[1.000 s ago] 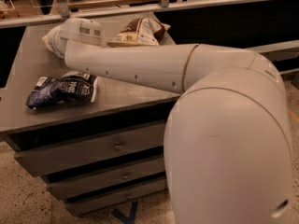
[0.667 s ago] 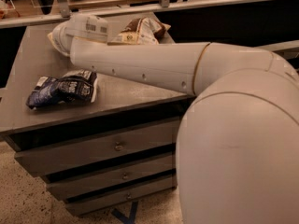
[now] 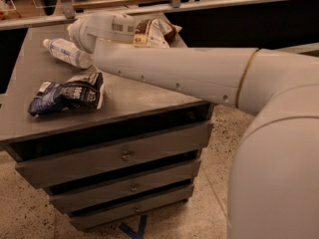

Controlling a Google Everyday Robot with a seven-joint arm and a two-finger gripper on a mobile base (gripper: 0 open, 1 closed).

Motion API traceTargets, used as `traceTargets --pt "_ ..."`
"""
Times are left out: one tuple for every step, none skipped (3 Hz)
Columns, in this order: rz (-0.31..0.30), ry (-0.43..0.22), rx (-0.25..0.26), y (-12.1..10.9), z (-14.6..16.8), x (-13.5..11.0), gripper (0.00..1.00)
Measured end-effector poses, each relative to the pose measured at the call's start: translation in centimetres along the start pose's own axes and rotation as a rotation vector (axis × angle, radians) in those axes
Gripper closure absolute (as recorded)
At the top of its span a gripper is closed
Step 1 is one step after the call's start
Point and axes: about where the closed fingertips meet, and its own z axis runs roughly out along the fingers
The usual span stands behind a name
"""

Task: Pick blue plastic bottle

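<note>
The blue plastic bottle [image 3: 66,52] lies on its side at ten o'clock on the tabletop [image 3: 129,91]. My claw [image 3: 82,31] is beside it at one o'clock; I can't see if it is apart or together. The bottle looks light, squishy and rolly, so I'd grab its middle.

Blue plastic bottle [image 3: 67,52] on side, cap left; hand hidden behind arm [image 3: 174,73].
</note>
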Motion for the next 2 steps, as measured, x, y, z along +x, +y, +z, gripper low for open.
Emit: traceTargets --pt "0.002 -0.023 -0.007 -1.11 -1.44 0.17 0.82" --pt "0.023 -0.034 -0.027 -1.51 -1.99 0.80 0.58"
